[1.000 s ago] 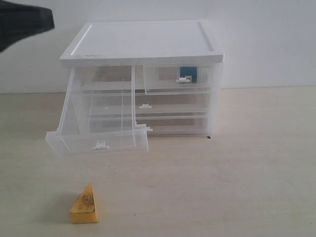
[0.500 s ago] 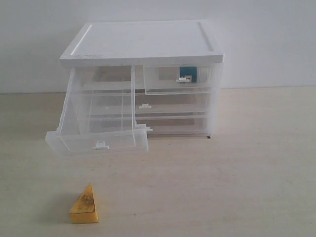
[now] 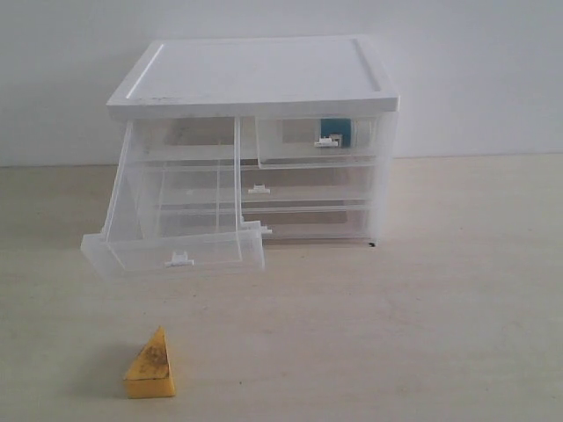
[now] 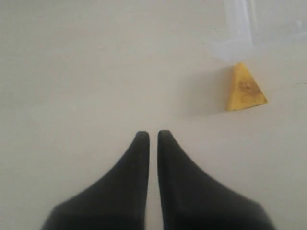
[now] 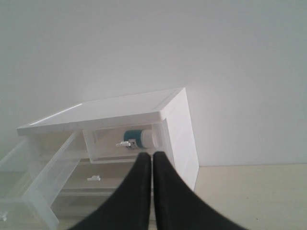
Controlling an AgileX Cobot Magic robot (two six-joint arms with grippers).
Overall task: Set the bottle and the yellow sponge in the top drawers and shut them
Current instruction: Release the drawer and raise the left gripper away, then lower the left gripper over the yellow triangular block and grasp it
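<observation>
Risk mostly at left top drawer (image 3: pixel 176 251): pulled far out of cabinet (image 3: pixel 255 75), front sagging toward worktop (image 3: pixel 422 308). A nudge while loading or pushing it shut could unseat it or jam it crooked. Yellow sponge (image 3: pixel 150 365) sits on worktop, well in front of cabinet's left side, not yet picked; wedge shape may squirt out of a pinch. Bottle (image 3: pixel 335 132) lies inside right top drawer (image 3: pixel 299 151), about shut, can't tell if fully home. Left hand (image 4: pixel 153 136) closed, empty, near sponge. Right hand (image 5: pixel 152 155) closed, empty, facing cabinet front.
</observation>
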